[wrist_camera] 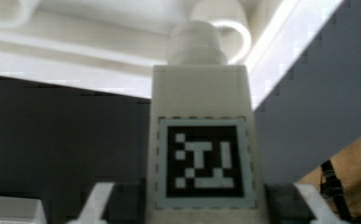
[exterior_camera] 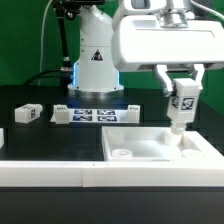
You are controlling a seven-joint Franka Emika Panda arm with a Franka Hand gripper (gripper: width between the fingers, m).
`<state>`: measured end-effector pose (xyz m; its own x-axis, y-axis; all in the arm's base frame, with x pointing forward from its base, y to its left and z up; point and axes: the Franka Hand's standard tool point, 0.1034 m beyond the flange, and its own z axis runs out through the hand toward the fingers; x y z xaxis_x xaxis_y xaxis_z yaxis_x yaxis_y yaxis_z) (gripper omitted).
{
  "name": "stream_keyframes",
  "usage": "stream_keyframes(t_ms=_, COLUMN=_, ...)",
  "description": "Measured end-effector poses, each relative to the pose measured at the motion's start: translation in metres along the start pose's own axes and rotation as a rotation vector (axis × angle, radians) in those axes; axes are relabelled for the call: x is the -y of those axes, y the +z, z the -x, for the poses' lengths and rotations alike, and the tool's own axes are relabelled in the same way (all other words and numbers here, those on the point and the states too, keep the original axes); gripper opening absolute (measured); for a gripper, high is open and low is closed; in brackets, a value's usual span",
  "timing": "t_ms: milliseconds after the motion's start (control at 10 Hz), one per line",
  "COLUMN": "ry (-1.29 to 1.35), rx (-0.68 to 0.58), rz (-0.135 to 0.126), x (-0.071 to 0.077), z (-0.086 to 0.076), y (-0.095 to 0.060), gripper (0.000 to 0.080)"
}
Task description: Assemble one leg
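Your exterior view sits low in front, slightly above the black surface point(exterior_camera: 40, 135). It faces the white robot base point(exterior_camera: 95, 60) and takes in the whole scene. Your wrist view looks along the end effector point(exterior_camera: 181, 90), very close on the small white tagged leg point(wrist_camera: 202, 110). Both views share that leg and the large white rimmed panel point(exterior_camera: 140, 132).

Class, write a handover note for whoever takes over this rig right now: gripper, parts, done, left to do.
The gripper is shut on the leg, upright over the front corner of the panel on the exterior view's right.
Done: leg brought there; its lower end is still in the air above the panel.
A second leg lies loose at the exterior view's left.
Left: fasten the leg, release.
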<state>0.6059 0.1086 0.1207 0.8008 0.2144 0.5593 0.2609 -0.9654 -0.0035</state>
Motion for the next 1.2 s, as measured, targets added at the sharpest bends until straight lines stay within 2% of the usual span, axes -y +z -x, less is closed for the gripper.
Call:
stream_keyframes(t_ms=100, ry=-0.002, rx=-0.01, rz=-0.003, x=0.002, z=-0.007, y=0.004, gripper=0.0291)
stream_keyframes(t_ms=500, ry=-0.005, rx=-0.006, rz=-0.002, x=0.001, z=-0.004, y=0.005, gripper=0.0291)
stream_keyframes(t_ms=600, ry=-0.024, rx=-0.013, rz=0.004, x=-0.001, z=0.005, y=0.007, gripper=0.0291)
stream_keyframes(t_ms=700, ry=-0.025, rx=-0.004, rz=0.0, x=0.002, z=0.011, y=0.012, gripper=0.0291)
stream_keyframes(t_ms=800, ry=-0.029, rx=-0.002, rz=-0.006, x=0.006, z=0.011, y=0.017, gripper=0.0291)
stream_keyframes(t_ms=1200, ry=-0.025, rx=0.004, rz=-0.007, x=0.005, z=0.014, y=0.022, gripper=0.0291)
